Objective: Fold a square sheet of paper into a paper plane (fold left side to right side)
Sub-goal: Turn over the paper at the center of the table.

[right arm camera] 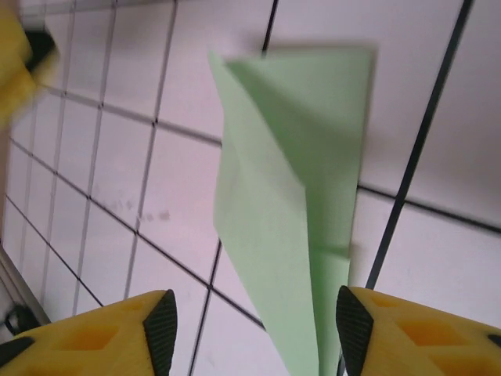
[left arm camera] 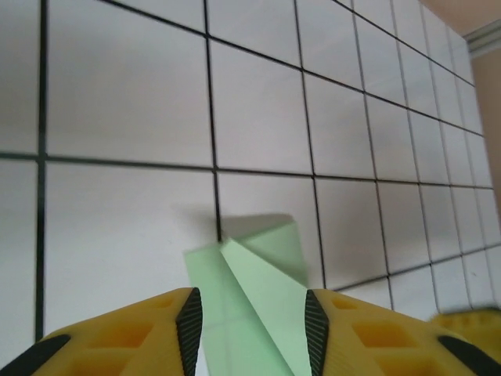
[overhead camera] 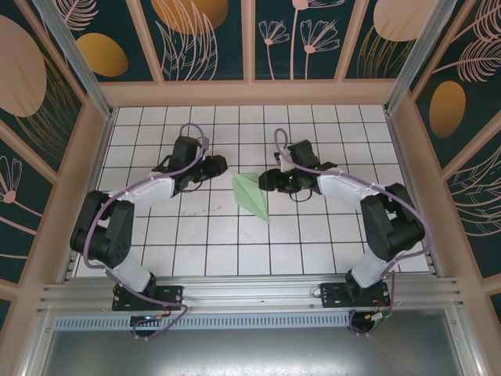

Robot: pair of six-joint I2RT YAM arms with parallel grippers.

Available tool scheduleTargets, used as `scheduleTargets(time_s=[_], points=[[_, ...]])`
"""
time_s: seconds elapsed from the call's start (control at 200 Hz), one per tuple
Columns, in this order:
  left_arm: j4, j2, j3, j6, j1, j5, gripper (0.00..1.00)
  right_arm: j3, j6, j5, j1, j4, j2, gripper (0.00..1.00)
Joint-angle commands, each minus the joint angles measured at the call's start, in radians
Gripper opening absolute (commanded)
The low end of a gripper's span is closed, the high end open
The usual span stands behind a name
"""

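The plane [overhead camera: 250, 196] lies flat at mid-frame in the top view, on the table [overhead camera: 196, 251]. Its folds can be made out there. Its long axis runs from upper left to lower right, with the tip at lower right. The left gripper [overhead camera: 222, 165] sits just left of the wide end and the right gripper [overhead camera: 264, 182] just right of it.

In the left wrist view the bottom edge cuts the plane [left arm camera: 258, 313] off between parted jaws. In the right wrist view its narrow end [right arm camera: 313, 313] runs off the bottom, and the jaws stand wide, clamping nothing.
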Motion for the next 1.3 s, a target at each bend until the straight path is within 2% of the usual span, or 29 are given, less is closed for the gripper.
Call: scheduleTargets(time_s=[0.0,0.16,0.355,0.47,0.64,0.706,1.161,1.296], points=[[0.058,0.002,-0.075,-0.084,-0.043,0.064,0.46,0.014,-0.041,0.023,-0.014,0.018,0.05,0.62],[0.137,0.036,-0.111,-0.149,-0.082,0.085,0.49,0.07,-0.06,-0.017,-0.004,0.032,0.157,0.6],[0.194,0.127,-0.1,-0.193,-0.102,0.118,0.51,0.117,-0.066,-0.063,0.005,0.061,0.242,0.51],[0.207,0.151,-0.088,-0.203,-0.11,0.122,0.52,0.126,-0.067,-0.081,0.005,0.065,0.264,0.39],[0.199,0.179,-0.066,-0.209,-0.116,0.122,0.53,0.123,-0.073,-0.086,0.001,0.062,0.25,0.11],[0.202,0.185,-0.06,-0.213,-0.116,0.122,0.53,0.116,-0.073,-0.084,-0.006,0.059,0.238,0.05],[0.228,0.272,0.034,-0.233,-0.126,0.16,0.54,0.072,-0.069,-0.096,-0.024,0.069,0.2,0.01],[0.234,0.304,0.074,-0.235,-0.129,0.174,0.51,0.068,-0.067,-0.096,-0.024,0.069,0.201,0.01]])
